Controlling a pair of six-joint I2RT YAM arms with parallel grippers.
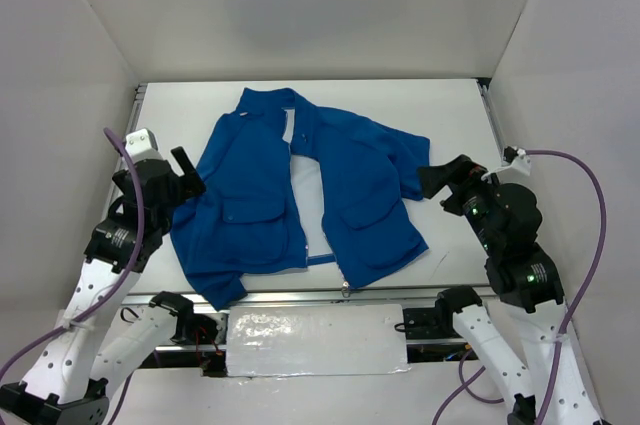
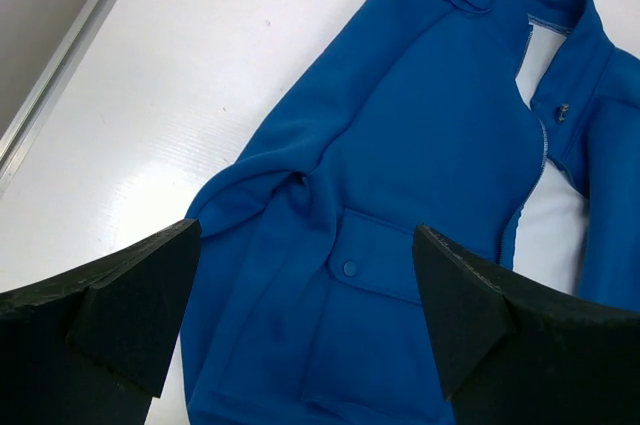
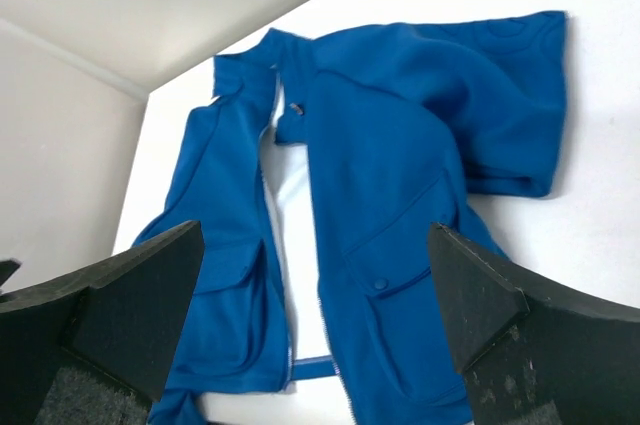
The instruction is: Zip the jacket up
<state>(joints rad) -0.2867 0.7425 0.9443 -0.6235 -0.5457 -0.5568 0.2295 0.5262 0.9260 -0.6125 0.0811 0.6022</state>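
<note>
Two arms, two tools, one jacket, one counter.

At the far left, the left tool (image 1: 180, 173) is released. In its wrist view the two dark fingers (image 2: 120, 305) stand wide apart and grip nothing, with blue cloth showing in the gap between them. It sits at the jacket's outer edge, by the sleeve on that side.

The jacket (image 1: 260, 205) lies flat in the middle of the white counter (image 1: 420, 105), collar toward the far wall and hem toward the arm bases. Its front is unzipped: the two panels spread apart, leaving a strip of pale lining (image 1: 312, 207) between them, wider toward the hem. There are two pockets – a flapped pocket (image 1: 253, 213) on the panel nearer the left tool and a second pocket (image 1: 370, 215) on the other panel. Each wrist view shows one round snap on the flap.

At the far right, the right tool (image 1: 432, 180) is likewise released, its fingers (image 3: 130, 305) spread and empty. It sits just beside the jacket's other sleeve (image 1: 408, 157).
</note>
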